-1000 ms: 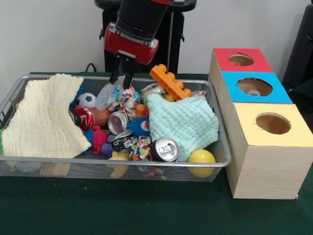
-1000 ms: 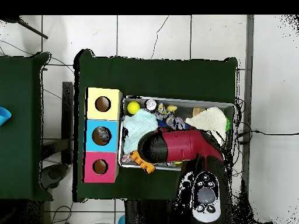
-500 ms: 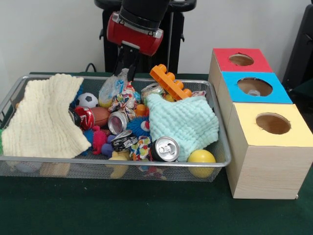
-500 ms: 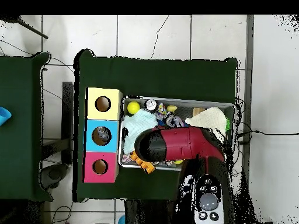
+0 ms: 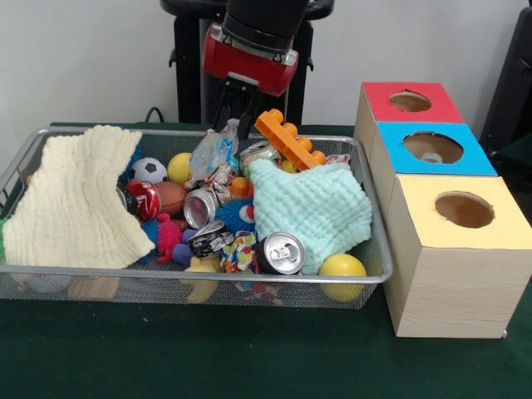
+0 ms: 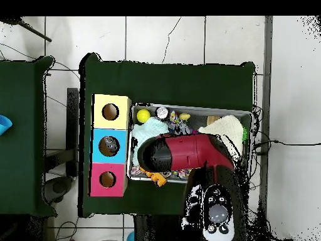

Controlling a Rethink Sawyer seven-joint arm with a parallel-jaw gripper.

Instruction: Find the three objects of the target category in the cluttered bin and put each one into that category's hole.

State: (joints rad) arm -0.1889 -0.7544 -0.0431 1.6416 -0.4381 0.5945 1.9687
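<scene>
My gripper (image 5: 233,121) hangs from the red and black arm over the back middle of the wire mesh bin (image 5: 191,273). It is shut on the top of a clear wrinkly plastic bottle (image 5: 213,155), which dangles tilted just above the clutter. The blue-topped box (image 5: 391,141) stands to the right of the bin in the front view, and its round hole (image 5: 433,147) shows something pale inside. In the overhead view the arm (image 6: 182,154) covers the gripper and the bottle, and the blue box's hole (image 6: 110,146) lies to its left. No other clear bottle shows in the bin.
The red-topped box (image 5: 409,101) and the yellow-topped box (image 5: 464,209) flank the blue one. In the bin lie a cream cloth (image 5: 75,199), a mint cloth (image 5: 312,208), an orange toy brick (image 5: 291,140), silver cans (image 5: 281,253), yellow balls (image 5: 342,270) and a small soccer ball (image 5: 148,169).
My gripper has risen and moved right in the front view with the clear bottle in it, lifting the bottle out of the clutter. A yellow ball now shows where the bottle lay.
</scene>
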